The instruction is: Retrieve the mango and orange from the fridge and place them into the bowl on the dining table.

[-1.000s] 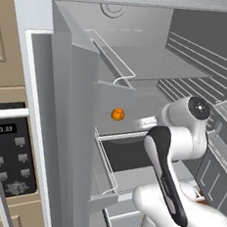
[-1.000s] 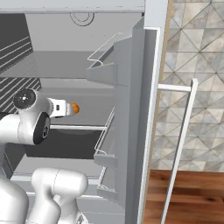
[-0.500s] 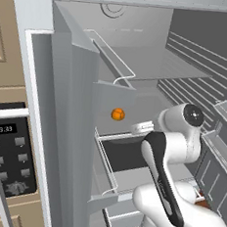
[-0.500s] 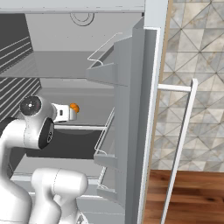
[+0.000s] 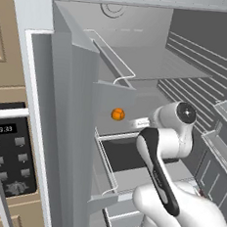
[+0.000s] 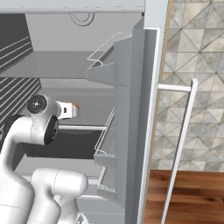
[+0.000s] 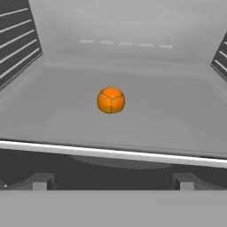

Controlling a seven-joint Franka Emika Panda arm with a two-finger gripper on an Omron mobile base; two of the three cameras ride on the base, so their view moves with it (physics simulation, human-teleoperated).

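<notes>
Fridge [image 5: 154,65] shelf: lone orange [image 7: 111,99]

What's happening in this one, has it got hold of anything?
Nothing is held. The white arm is reaching into the open fridge toward the orange, which sits alone on a grey shelf. In the hand view the tool faces the orange with its jaws open and short of the fruit, just outside the shelf's front edge. The orange is untouched, so the pickup is not yet done.
</notes>
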